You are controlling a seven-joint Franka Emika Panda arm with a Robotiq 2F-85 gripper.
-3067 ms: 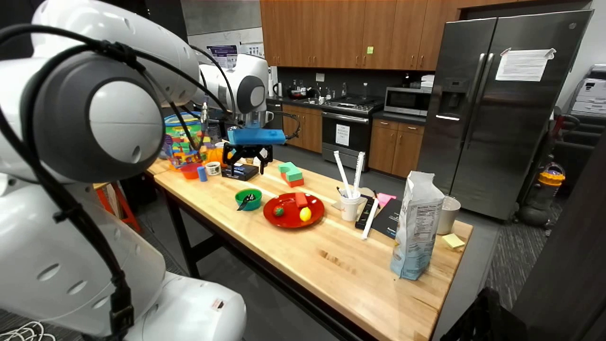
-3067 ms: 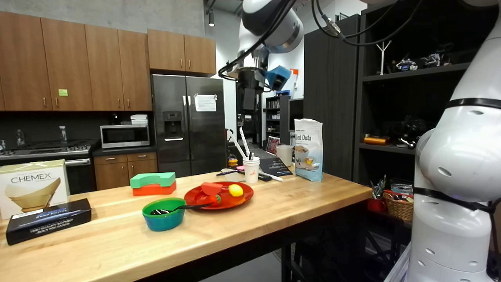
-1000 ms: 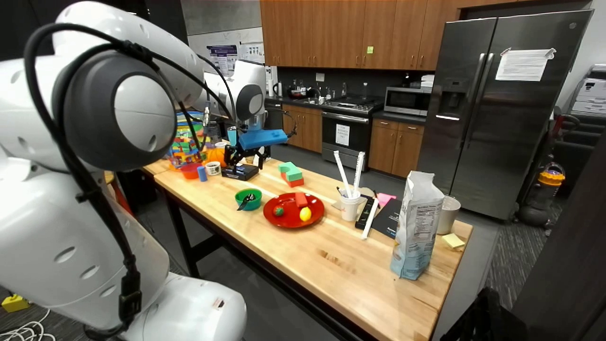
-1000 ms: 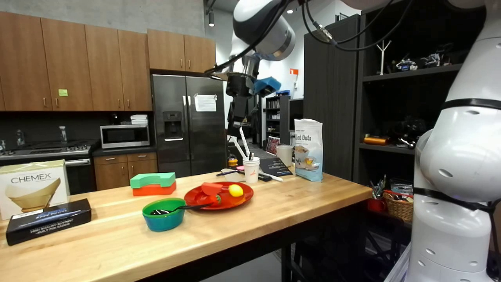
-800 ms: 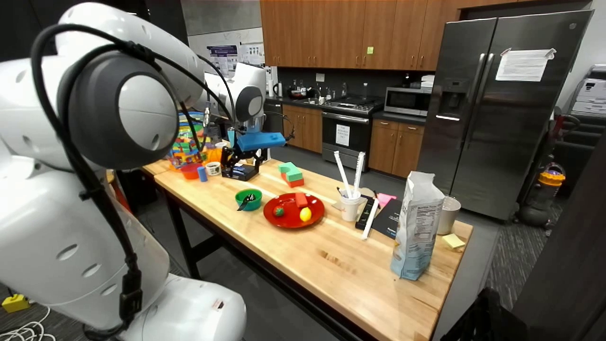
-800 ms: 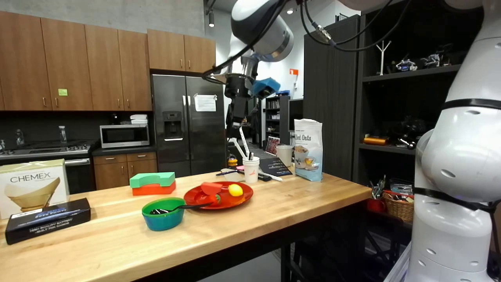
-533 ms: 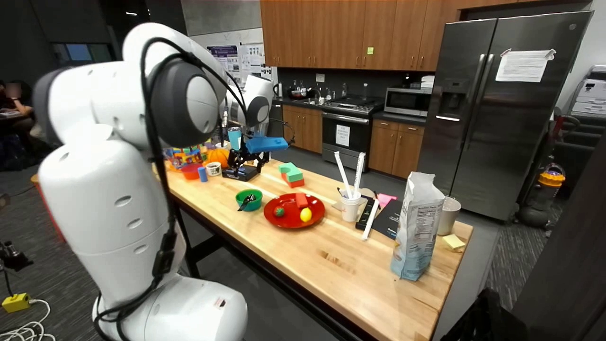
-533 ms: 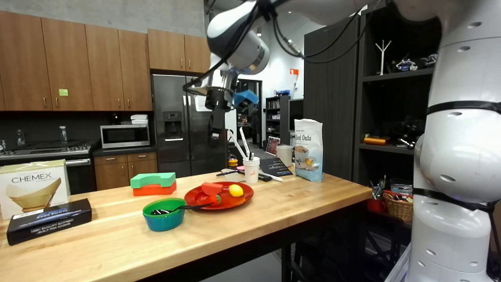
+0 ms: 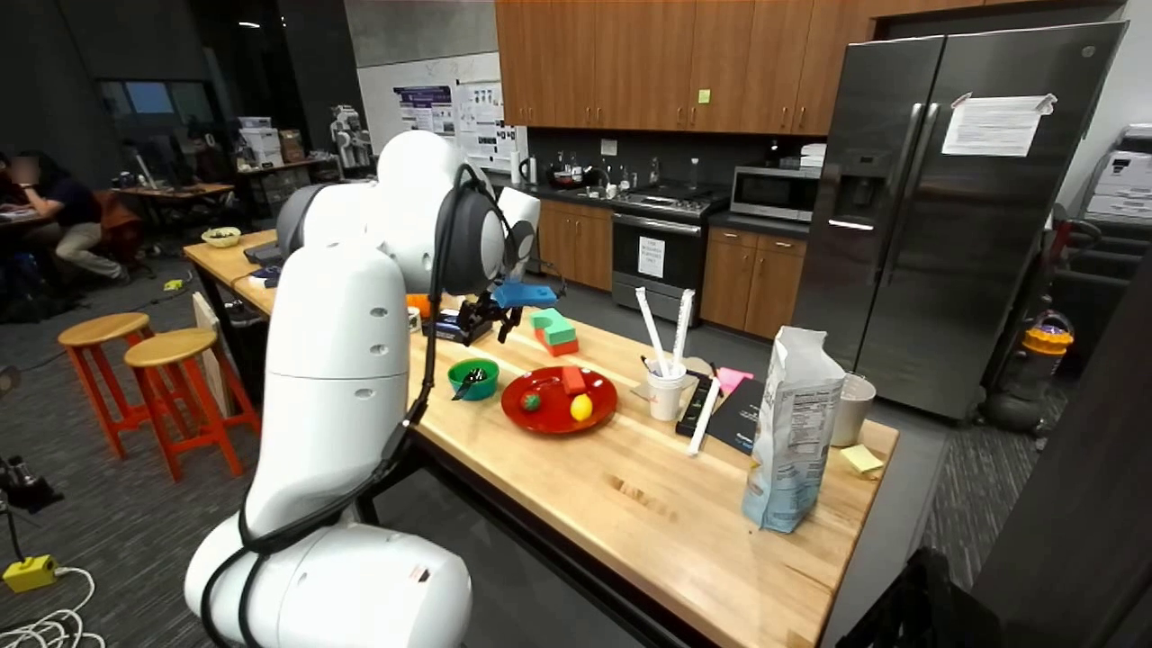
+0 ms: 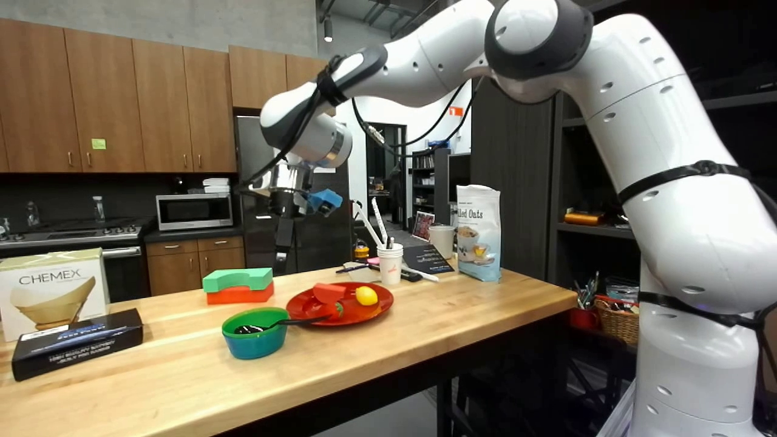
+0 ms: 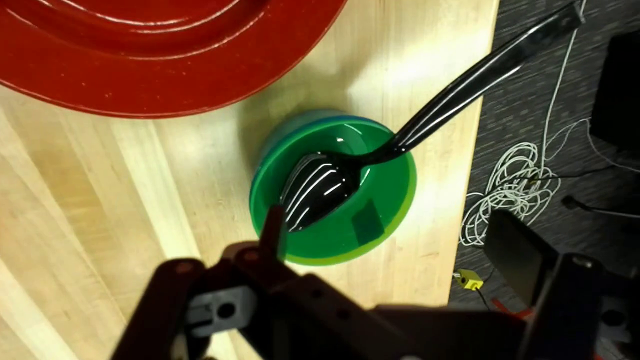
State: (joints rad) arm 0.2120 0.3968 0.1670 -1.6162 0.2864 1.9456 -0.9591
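Note:
My gripper (image 9: pixel 486 331) is open and empty above the table. In the wrist view its black fingers (image 11: pixel 272 232) stand wide apart, and the gripper (image 11: pixel 395 240) overlaps the near edge of a green-and-blue bowl (image 11: pixel 385 195). A black spoon (image 11: pixel 325 185) rests in the bowl, its handle leaning out over the rim. The bowl shows in both exterior views (image 9: pixel 481 389) (image 10: pixel 255 345). In an exterior view the gripper (image 10: pixel 281 261) hangs edge-on, right of a green block (image 10: pixel 238 280) on a red block (image 10: pixel 240 295). Beside the bowl is a red plate (image 11: pixel 165 85).
The plate (image 9: pixel 549 425) carries a strawberry (image 9: pixel 530 401), a yellow lemon (image 9: pixel 581 408) and a red block (image 9: pixel 572 380). A black box (image 10: pixel 79 349) and a Chemex box (image 10: pixel 54 291) stand to one side. Paper cups (image 9: pixel 666 400) holding tall straws and an oats bag (image 9: pixel 792 441) stand farther along.
My gripper has come lower, moving rightward in one exterior view and leftward in another. The arm has swung and bent with it. The gripper stays open; the table objects have not moved.

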